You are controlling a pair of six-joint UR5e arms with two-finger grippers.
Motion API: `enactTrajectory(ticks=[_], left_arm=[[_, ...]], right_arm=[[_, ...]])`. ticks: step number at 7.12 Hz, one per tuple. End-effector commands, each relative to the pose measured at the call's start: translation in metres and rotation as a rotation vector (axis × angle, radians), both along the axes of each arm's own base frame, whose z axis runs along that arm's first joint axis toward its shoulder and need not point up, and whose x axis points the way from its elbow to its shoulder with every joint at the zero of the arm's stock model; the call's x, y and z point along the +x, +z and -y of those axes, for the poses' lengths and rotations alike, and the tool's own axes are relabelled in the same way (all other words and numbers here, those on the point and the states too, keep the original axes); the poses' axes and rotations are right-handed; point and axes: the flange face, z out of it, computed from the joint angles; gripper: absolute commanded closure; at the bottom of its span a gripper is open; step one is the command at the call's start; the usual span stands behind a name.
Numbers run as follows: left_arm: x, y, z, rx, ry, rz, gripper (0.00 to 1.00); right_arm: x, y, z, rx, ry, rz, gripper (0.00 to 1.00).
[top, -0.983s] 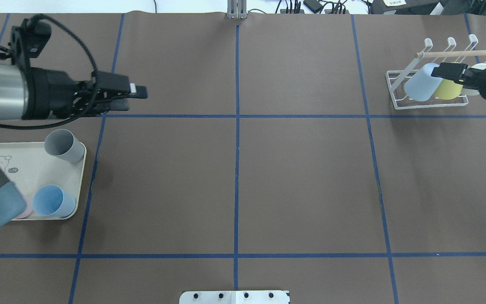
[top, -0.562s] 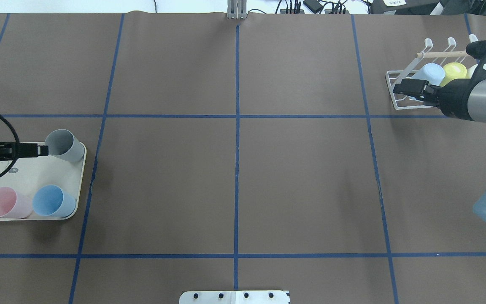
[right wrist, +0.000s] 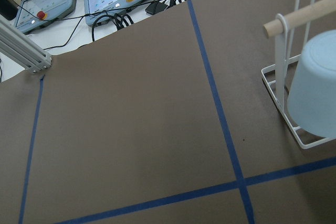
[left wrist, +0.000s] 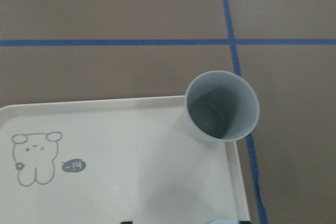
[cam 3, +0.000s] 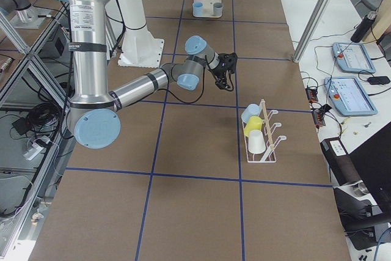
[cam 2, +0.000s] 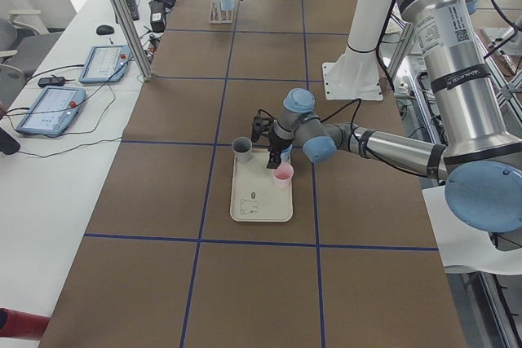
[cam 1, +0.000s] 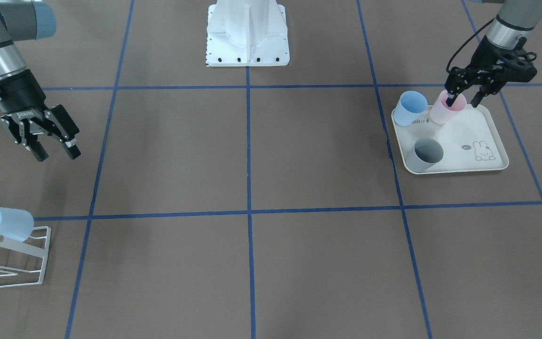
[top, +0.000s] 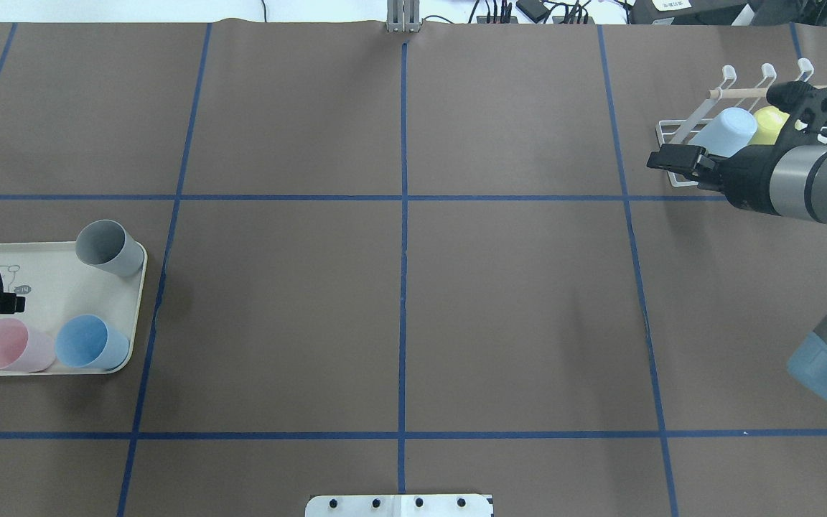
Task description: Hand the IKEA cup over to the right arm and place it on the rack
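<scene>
The table (top: 514, 301) carries the rabbit tray (cam 1: 487, 162) on the robot's left and the rack (cam 1: 21, 248) well apart on its right. The upright pink cup (cam 1: 446, 110) stands on the tray below and to the side of the left gripper (cam 1: 462, 100), whose spread fingers hang empty above the cups. The right gripper (cam 1: 54, 151) hangs near the rack, wide and empty.

A wide open stretch of table (top: 514, 301) lies between the tray (top: 62, 287) and the rack (top: 736, 92). On the tray the blue cup (top: 90, 341) stands just beside the pink cup (top: 8, 345); the grey cup (top: 105, 248) stands apart at the tray's corner.
</scene>
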Motion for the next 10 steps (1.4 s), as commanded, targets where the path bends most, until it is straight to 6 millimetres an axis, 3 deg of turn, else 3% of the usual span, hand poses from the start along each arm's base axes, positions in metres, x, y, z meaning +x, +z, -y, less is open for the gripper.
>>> enactTrajectory(ticks=[1,2,4,7,10], left_arm=[[-0.002,0.011,-0.002,-0.015,0.004,0.019,0.26],[-0.009,0.022,-0.010,-0.035,0.008,0.039,0.26],[-0.004,0.027,-0.026,-0.151,0.116,-0.019,0.09],[-0.004,0.043,-0.027,-0.192,0.115,0.003,0.10],[-0.001,0.042,-0.023,-0.184,0.108,0.001,0.01]], right_arm=[[-0.011,-0.002,-0.005,0.010,0.015,-0.006,0.00],[-0.014,-0.002,-0.007,0.006,0.020,-0.003,0.00],[-0.022,-0.004,-0.012,0.008,0.033,0.000,0.00],[-0.021,-0.007,-0.013,0.012,0.033,0.004,0.00],[-0.018,-0.013,-0.015,0.019,0.037,0.013,0.00]])
